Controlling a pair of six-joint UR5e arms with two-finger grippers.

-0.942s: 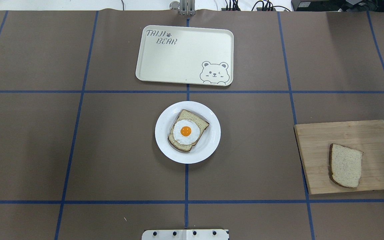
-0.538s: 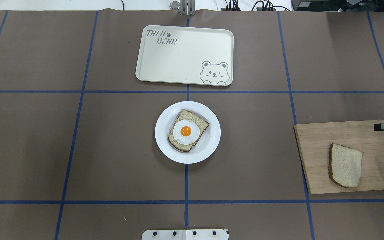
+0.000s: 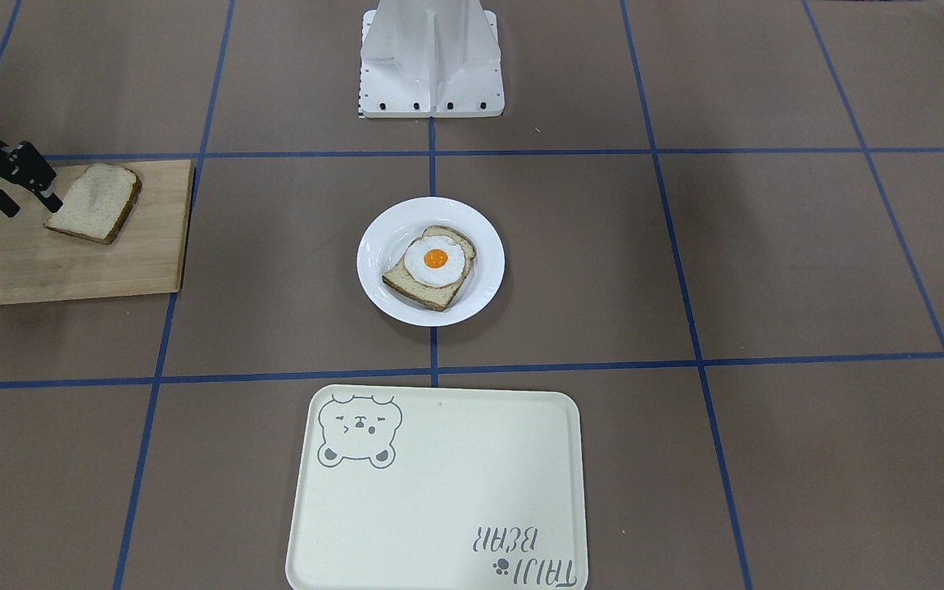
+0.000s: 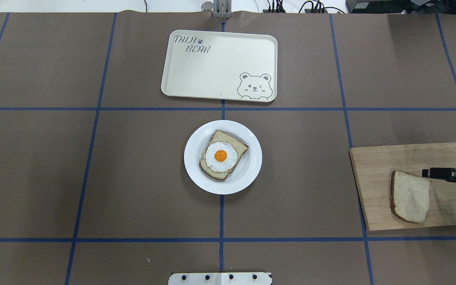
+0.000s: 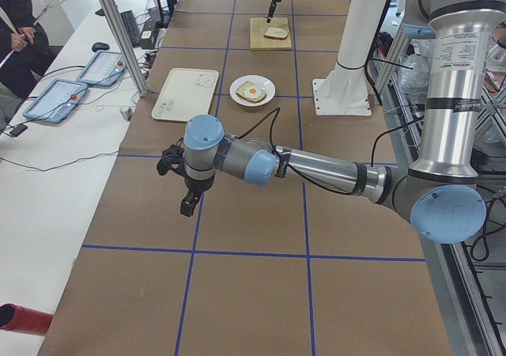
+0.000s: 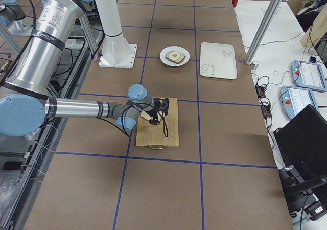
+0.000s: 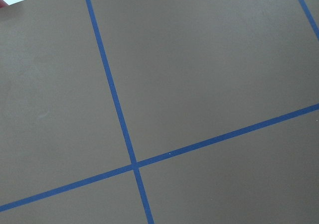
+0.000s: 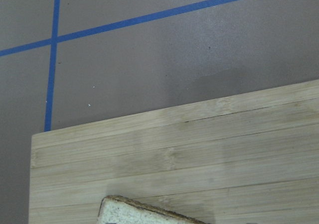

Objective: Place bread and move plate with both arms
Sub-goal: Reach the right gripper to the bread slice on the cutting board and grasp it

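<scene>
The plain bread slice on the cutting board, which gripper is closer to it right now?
Right. The right gripper hovers at the edge of the bread, over the cutting board. The left gripper hangs over bare table, far off toward the opposite end.

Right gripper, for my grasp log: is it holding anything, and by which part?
Nothing. The right gripper is open beside the bread, not closed on it.

Overhead, front views opposed, sharing plate (image 4: 253, 162); side views lengthwise; wrist views close, probably downward.
</scene>
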